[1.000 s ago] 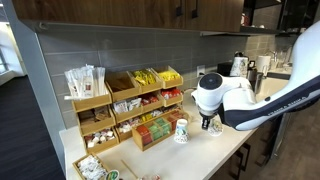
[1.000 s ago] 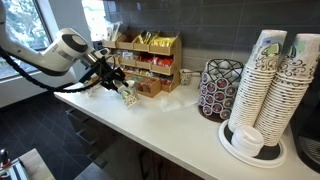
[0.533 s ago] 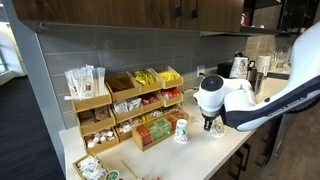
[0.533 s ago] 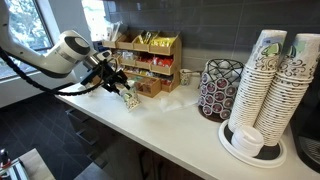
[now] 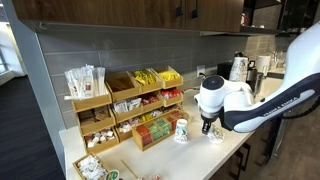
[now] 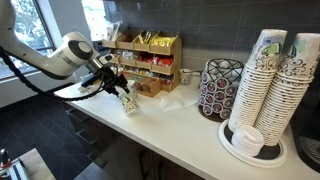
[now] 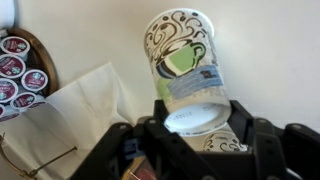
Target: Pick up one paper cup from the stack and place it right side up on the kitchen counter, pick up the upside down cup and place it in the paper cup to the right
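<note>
Jaws of mine grip the white paper cup with green-and-black swirl print [image 7: 183, 60] by its base end, tilted low over the pale cream table [image 6: 180, 125]; the tall stack of nested paper cups [image 6: 262, 80] stands well apart.

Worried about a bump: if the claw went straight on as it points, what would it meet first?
The paper cup in the claw leads, so that would likely meet the bare kitchen counter first; the napkin lies aside. Depth unclear.
</note>
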`<state>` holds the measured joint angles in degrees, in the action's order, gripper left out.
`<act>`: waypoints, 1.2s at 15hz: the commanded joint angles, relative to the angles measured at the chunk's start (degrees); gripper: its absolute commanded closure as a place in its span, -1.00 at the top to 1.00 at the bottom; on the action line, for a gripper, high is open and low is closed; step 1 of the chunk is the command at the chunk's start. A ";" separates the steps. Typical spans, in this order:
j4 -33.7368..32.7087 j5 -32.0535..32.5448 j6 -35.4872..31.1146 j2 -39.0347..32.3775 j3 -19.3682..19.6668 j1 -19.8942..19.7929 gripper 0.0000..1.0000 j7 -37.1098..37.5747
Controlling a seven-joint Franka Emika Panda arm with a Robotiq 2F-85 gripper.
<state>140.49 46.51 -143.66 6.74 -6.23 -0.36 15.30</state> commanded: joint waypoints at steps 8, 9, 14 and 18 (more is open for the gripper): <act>2.08 -5.46 -5.24 -0.43 1.60 0.74 1.00 -3.69; 2.10 -5.80 -5.65 -0.54 1.69 0.75 1.00 -4.28; 2.25 -7.50 -6.69 -0.65 1.83 0.68 1.00 -6.24; 2.39 -9.69 -7.55 -0.62 1.83 0.60 1.00 -5.41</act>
<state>141.76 39.61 -149.34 5.93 -5.34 -0.33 10.77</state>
